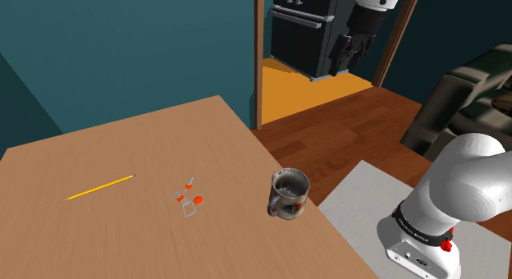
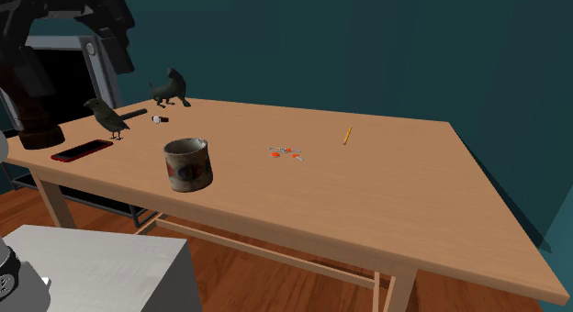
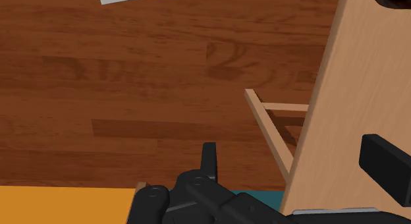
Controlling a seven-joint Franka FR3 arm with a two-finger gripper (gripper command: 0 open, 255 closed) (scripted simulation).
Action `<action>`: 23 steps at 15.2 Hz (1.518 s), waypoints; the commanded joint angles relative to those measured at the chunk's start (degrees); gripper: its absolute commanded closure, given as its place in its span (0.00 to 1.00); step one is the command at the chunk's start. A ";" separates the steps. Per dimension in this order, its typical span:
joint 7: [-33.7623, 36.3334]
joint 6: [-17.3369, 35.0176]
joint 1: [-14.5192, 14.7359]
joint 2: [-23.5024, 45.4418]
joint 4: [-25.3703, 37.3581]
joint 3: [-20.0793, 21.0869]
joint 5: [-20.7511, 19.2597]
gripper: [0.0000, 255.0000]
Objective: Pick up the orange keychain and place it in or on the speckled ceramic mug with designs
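The orange keychain (image 1: 189,200) lies flat on the wooden table (image 1: 123,146), a small cluster of orange tags and a metal ring; it also appears mid-table as the keychain (image 2: 286,154). The speckled mug (image 1: 289,195) with red and dark designs stands upright near the table edge, to the shoulder view's right of the keychain, and shows again as the mug (image 2: 188,163). My black gripper (image 1: 343,60) hangs high beyond the table, in front of the doorway. In the wrist view the gripper (image 3: 300,165) is open with nothing between its fingers, over the wood floor beside the table's edge.
A yellow pencil (image 1: 98,188) lies past the keychain. A dark bird figure, a dark four-legged animal figure, a red phone (image 2: 81,151) and a small black item (image 2: 158,119) sit at one table end. The grey stand (image 1: 386,212) is close to the mug. A dark sofa (image 1: 468,97) stands behind.
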 commanded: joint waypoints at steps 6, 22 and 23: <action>4.64 3.82 2.22 5.30 0.23 5.29 2.15 0.00; 20.09 13.71 7.41 30.14 10.90 20.89 2.52 0.00; 21.17 14.08 7.70 32.03 12.06 21.74 2.04 0.00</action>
